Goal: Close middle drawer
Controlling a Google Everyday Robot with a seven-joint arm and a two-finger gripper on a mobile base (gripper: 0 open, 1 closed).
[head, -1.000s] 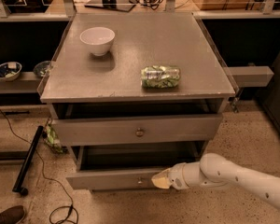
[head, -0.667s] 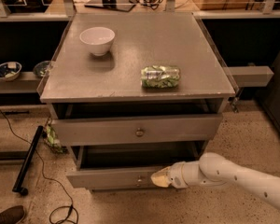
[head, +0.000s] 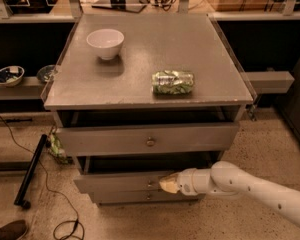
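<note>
Fingers (head: 165, 185) of the gripper (head: 168, 184) look pinched together, tip against the middle drawer (head: 115, 183) front beside its knob (head: 149, 184), lower centre; drawer stands partly out. Green can (head: 173, 82) on the tabletop (head: 190, 44), label unreadable

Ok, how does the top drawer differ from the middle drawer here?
The top drawer has a taller front and a bigger knob; the middle drawer has a lower front and a tiny knob. The gripper is at the middle drawer's front; nothing is at the top drawer. Both are grey and partly open.
</note>
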